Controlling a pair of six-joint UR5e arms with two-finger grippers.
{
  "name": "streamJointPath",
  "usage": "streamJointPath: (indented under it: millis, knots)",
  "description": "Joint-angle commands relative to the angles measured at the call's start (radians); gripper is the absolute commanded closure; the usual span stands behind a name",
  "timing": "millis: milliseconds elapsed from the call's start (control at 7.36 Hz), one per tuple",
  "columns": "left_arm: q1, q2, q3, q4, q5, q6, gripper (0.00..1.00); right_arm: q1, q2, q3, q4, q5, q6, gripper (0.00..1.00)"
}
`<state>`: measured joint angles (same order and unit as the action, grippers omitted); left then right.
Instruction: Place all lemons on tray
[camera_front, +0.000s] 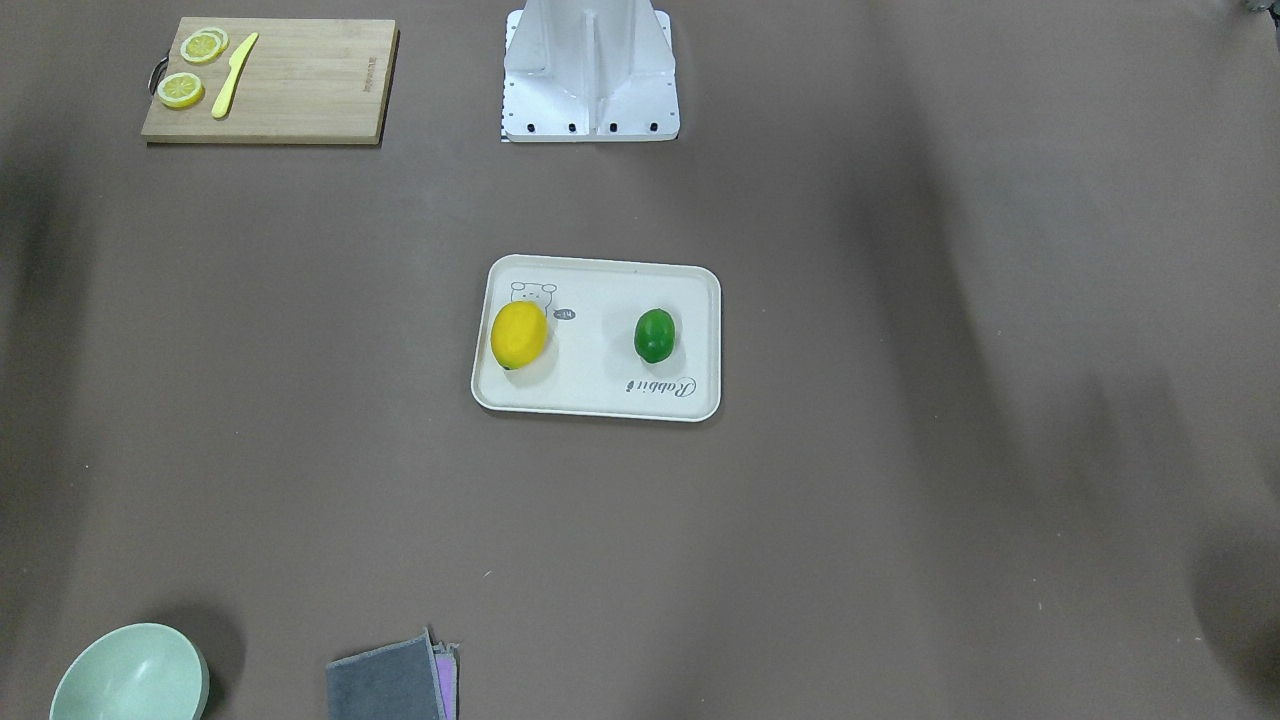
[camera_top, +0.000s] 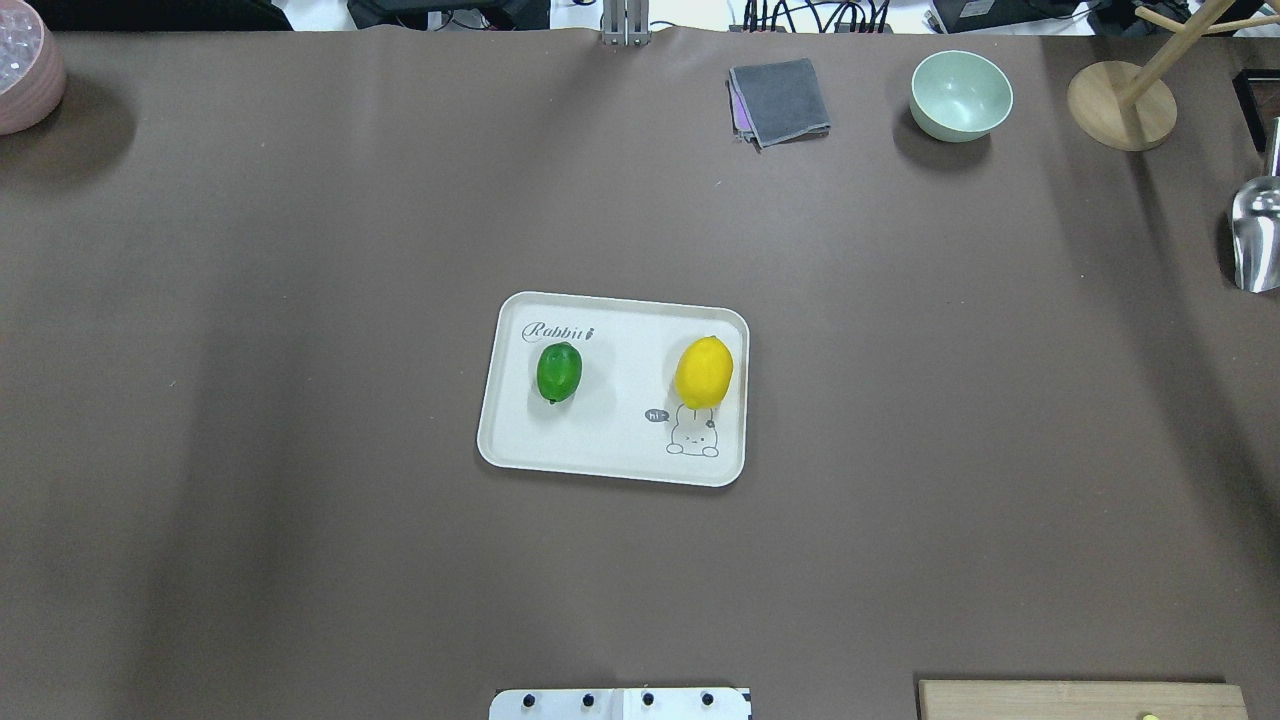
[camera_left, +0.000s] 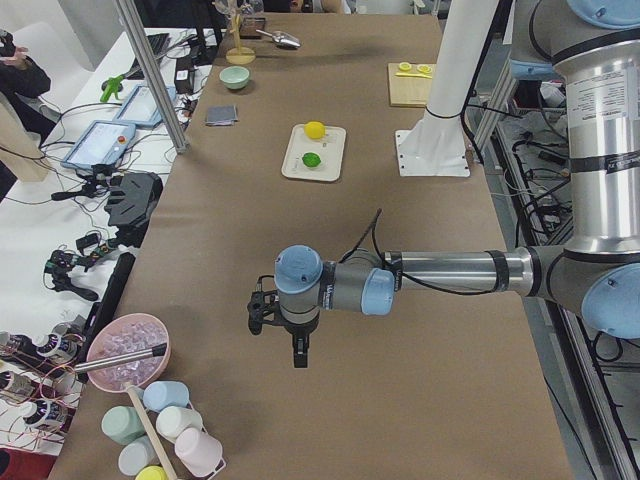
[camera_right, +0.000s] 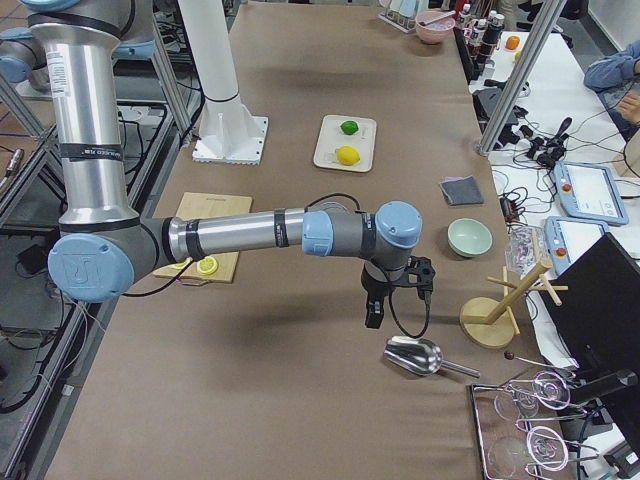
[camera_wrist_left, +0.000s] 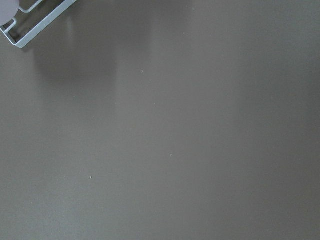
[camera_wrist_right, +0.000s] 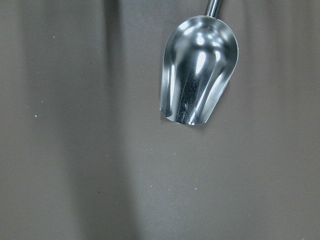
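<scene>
Lemons, one yellow (camera_front: 519, 335) and one green (camera_front: 655, 335), lay side by side but apart on the cream tray (camera_front: 600, 398) in the middle of the brown table (camera_front: 900, 450). In the overhead view the yellow one sat just above the little cartoon animal, and the green one lay just under the word "Rabbit".

Neither arm was near the tray. The left gripper (camera_left: 285, 335) hung over bare table far out toward the robot's left end, near a pink bowl of ice-like pieces (camera_left: 128, 350). The right gripper (camera_right: 390, 300) hung far out toward the other end, above a metal scoop (camera_wrist_right: 197, 70) that lay on the table. Both grippers showed only in the side views, so I could not tell whether their fingers were spread or pressed together.

A wooden cutting board (camera_front: 300, 85) lay beside the robot's base (camera_front: 590, 75), carrying lemon slices (camera_front: 181, 90) and a yellow knife (camera_front: 234, 75). A pale green bowl (camera_front: 130, 675) and a folded grey cloth (camera_front: 390, 685) sat at the far edge.
</scene>
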<state>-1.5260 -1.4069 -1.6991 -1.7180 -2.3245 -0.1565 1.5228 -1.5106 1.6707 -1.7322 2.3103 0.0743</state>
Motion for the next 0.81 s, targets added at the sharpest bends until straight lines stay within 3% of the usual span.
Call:
streamJointPath:
  millis: [0, 679]
  knots:
    - [-0.002, -0.001, -0.005, 0.000, 0.001, -0.001, 0.02, 0.000, 0.000, 0.003, -0.012, 0.009, 0.004, 0.00]
    - [-0.002, -0.003, -0.014, 0.005, -0.001, -0.001, 0.02, 0.000, -0.010, 0.000, -0.041, 0.035, 0.012, 0.00]
